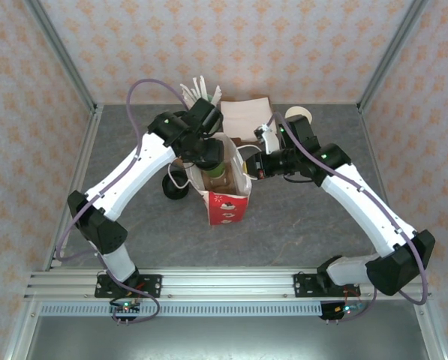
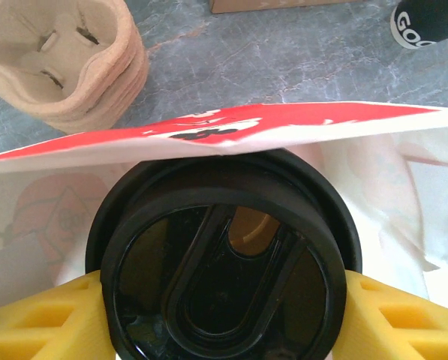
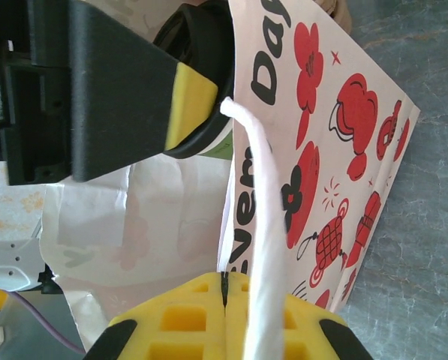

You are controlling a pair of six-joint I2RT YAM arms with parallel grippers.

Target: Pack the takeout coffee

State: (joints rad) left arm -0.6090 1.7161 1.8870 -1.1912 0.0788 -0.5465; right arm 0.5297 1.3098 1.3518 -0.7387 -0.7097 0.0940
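Both pincers busy: left gripper (image 2: 224,319) half-spread, clamping the takeout coffee (image 2: 222,247) at the bag (image 3: 336,157) mouth mid-frame, right gripper (image 3: 225,294) pinched flat on the bag rim, print showing "Even" and "Da"

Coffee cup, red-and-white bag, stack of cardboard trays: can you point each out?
takeout coffee (image 2: 224,292), left wrist view, top of its black lid.
red-and-white bag (image 3: 321,187), right wrist view, printed outer wall.
stack of cardboard trays (image 2: 73,60), left wrist view, top tray.
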